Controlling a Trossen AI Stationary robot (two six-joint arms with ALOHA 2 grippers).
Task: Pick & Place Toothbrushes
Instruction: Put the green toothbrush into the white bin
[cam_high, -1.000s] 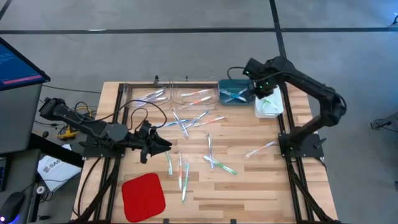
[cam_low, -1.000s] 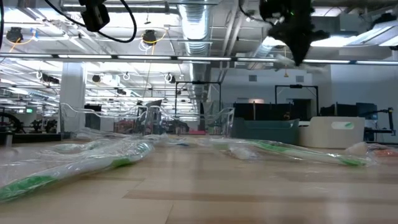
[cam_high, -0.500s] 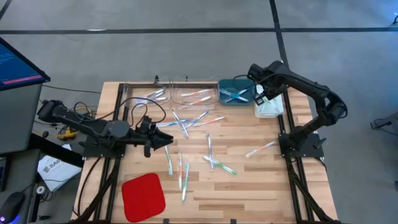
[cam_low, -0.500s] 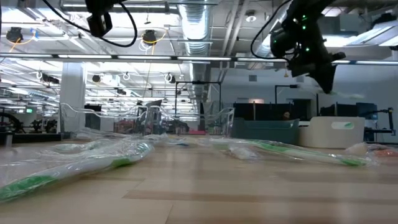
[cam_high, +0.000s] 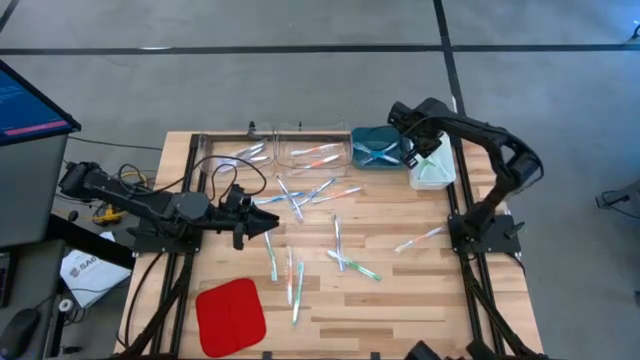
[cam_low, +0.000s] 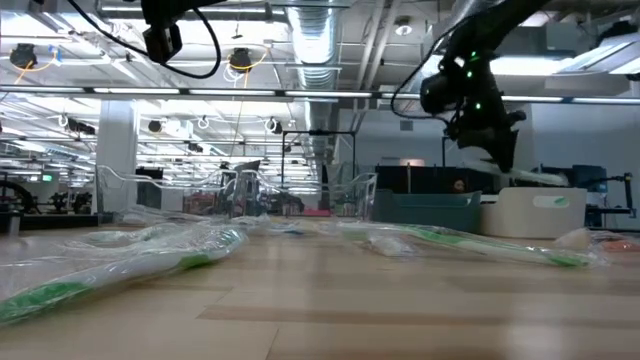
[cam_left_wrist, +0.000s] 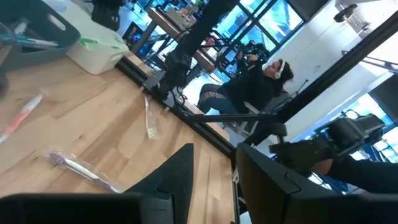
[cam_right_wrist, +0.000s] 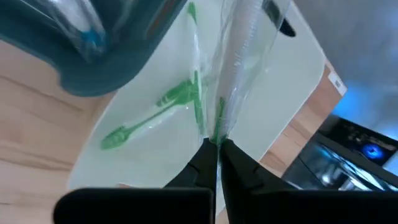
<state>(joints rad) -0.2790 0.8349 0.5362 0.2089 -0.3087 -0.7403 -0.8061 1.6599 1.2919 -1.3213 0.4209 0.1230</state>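
Note:
Several toothbrushes in clear wrappers lie scattered on the wooden table, among them one with a green accent and one near the right edge. My right gripper is shut on a green-accented toothbrush above the white bin. Another green toothbrush lies in that bin. My left gripper hangs open above the table's left middle, level, with nothing between its fingers. My right gripper pinches the wrapped toothbrush by its green end between the two fingertips. The fingers slant down from above. The toothbrush juts out past the fingertips over the white bin, lifted clear of it.
Along the far edge stand a teal bin and two clear bins, each holding toothbrushes. A flat red pad lies at the near left. A person sits beyond the table's right side.
My right gripper has come down toward the white bin and tipped more steeply downward, still shut on the green toothbrush, which has gone down with it.

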